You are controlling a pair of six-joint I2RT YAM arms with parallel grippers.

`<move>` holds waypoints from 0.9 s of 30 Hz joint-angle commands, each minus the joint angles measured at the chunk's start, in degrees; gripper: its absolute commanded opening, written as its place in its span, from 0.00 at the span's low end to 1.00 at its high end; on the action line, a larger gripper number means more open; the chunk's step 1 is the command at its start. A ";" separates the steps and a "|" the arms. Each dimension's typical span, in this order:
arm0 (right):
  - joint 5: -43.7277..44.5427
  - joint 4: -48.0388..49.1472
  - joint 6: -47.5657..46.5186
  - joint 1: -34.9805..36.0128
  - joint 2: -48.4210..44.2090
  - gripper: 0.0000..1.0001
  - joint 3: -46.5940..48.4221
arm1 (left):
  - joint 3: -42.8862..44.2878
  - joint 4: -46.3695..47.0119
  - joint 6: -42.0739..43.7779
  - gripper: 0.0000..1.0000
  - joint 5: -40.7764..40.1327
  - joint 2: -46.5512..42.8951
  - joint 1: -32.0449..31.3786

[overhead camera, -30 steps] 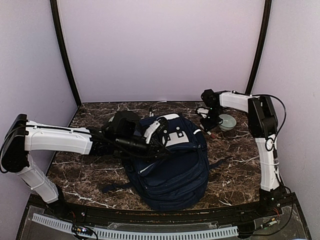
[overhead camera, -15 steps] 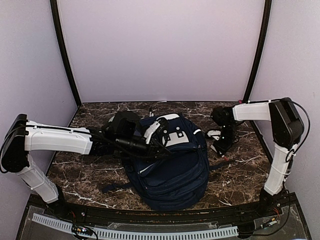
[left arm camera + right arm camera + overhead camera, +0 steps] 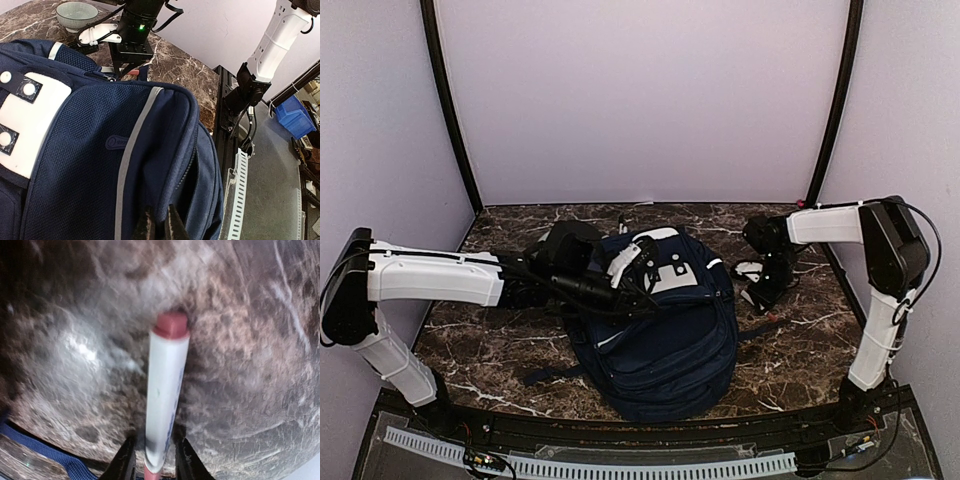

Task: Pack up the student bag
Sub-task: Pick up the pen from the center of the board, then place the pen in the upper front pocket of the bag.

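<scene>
The student bag (image 3: pixel 665 330) lies flat in the middle of the overhead frame, its top toward the upper left and its bulging body reaching the lower centre. It rests on a dark brown marble worktop (image 3: pixel 790 350) veined in white. Pale lilac walls (image 3: pixel 640 100) close the worktop in, with a black pole (image 3: pixel 448 110) slanting up at each rear corner. A black frame carrying a white slotted strip (image 3: pixel 650 468) runs along the bottom edge.

In the left wrist view the bag fills the left and centre. Its white patch (image 3: pixel 30 125) sits at the left edge and a grey reflective stripe (image 3: pixel 132 160) runs down the navy mesh. To the right of the stripe a zip seam (image 3: pixel 191 175) gapes narrowly, and only darkness shows inside. The left pincer (image 3: pixel 159 212) enters at the bottom centre with its fingers pressed almost together against the fabric beside that seam. Whether cloth is caught between them cannot be told.

A pale green bowl (image 3: pixel 76 15) stands on the worktop at the upper left of that view, beyond the bag, and its glazed inside and outer wall both show.

The right pincer (image 3: pixel 152 457), just right of the bag in the overhead view, is closing around a white marker (image 3: pixel 165 380) with red ends. The marker's far end points at the marble, and a blue strap (image 3: pixel 55 452) crosses the lower left corner of the right wrist view.
</scene>
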 commanded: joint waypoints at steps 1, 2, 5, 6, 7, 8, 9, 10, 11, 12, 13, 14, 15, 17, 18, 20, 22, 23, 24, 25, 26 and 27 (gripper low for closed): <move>-3.43 2.79 1.47 0.29 3.59 0.25 2.64 | 1.39 -2.49 0.31 0.00 -0.62 -2.90 0.29; -3.20 2.74 1.61 0.26 4.01 0.22 2.68 | 1.47 -2.66 0.25 0.00 -0.70 -3.08 0.29; -2.25 2.94 1.70 0.19 4.05 0.15 1.94 | 1.41 -3.00 0.39 0.00 -1.13 -3.54 0.29; -2.28 2.95 1.62 0.02 3.59 0.12 1.63 | 1.47 -3.06 0.52 0.00 -1.45 -3.74 0.29; -2.37 2.88 1.54 -0.20 2.94 0.10 1.33 | 1.52 -3.24 0.65 0.00 -1.65 -3.82 0.29; -2.34 2.86 1.47 -0.41 1.83 0.10 1.06 | 1.64 -3.43 0.74 0.00 -1.76 -3.86 0.29; -2.50 2.67 1.26 -0.72 0.71 0.09 0.92 | 1.89 -3.66 0.86 0.00 -1.91 -3.82 0.29; -3.29 2.05 0.80 -1.14 -0.43 0.07 1.06 | 2.23 -3.90 1.04 0.00 -1.95 -3.74 0.29; -5.46 0.79 -0.70 -1.59 -1.69 0.05 1.67 | 2.64 -4.12 1.10 0.00 -1.97 -3.65 0.29; -10.15 -1.03 -1.97 -1.93 -3.02 0.05 2.47 | 3.06 -4.18 1.12 0.00 -1.92 -3.54 0.29; -13.58 -2.76 -3.33 -2.25 -4.56 0.04 3.40 | 3.33 -4.14 0.99 0.00 -1.78 -3.40 0.29; -16.09 -3.83 -4.05 -2.38 -6.61 0.04 4.08 | 3.55 -3.84 0.84 0.00 -1.53 -3.30 0.29; -17.93 -4.38 -4.61 -2.35 -8.79 0.04 4.52 | 3.67 -3.14 0.54 0.00 -1.43 -3.26 0.29; -22.23 -5.24 -6.67 -2.36 -13.39 0.03 5.34 | 3.40 -1.49 0.01 0.00 -1.44 -3.34 0.29; -24.51 -5.58 -7.54 -2.39 -15.44 0.03 5.72 | 3.20 -0.40 -0.28 0.00 -1.52 -3.41 0.29; -30.20 -5.52 -9.52 -2.30 -20.26 0.03 5.72 | 2.95 1.59 -0.88 0.00 -1.44 -3.15 0.29; -36.24 -5.46 -11.53 -1.87 -23.96 0.04 5.49 | 3.16 3.03 -1.41 0.00 -1.22 -2.55 0.29; -37.60 -5.56 -12.10 -1.05 -25.18 0.05 5.57 | 3.31 3.69 -1.66 0.00 -1.17 -2.16 0.29; -38.23 -6.18 -13.05 0.09 -26.10 0.05 5.92 | 3.57 4.29 -1.93 0.00 -0.91 -1.79 0.29; -38.51 -7.46 -14.58 1.87 -26.60 0.06 6.69 | 3.87 4.74 -2.23 0.00 -0.61 -1.33 0.29; -38.33 -8.33 -15.78 3.55 -27.26 0.06 7.75 | 4.12 5.05 -2.43 0.00 -0.42 -0.87 0.29; -37.95 -8.69 -16.55 5.58 -27.92 0.06 8.27 | 4.48 5.31 -2.63 0.00 -0.28 -0.47 0.29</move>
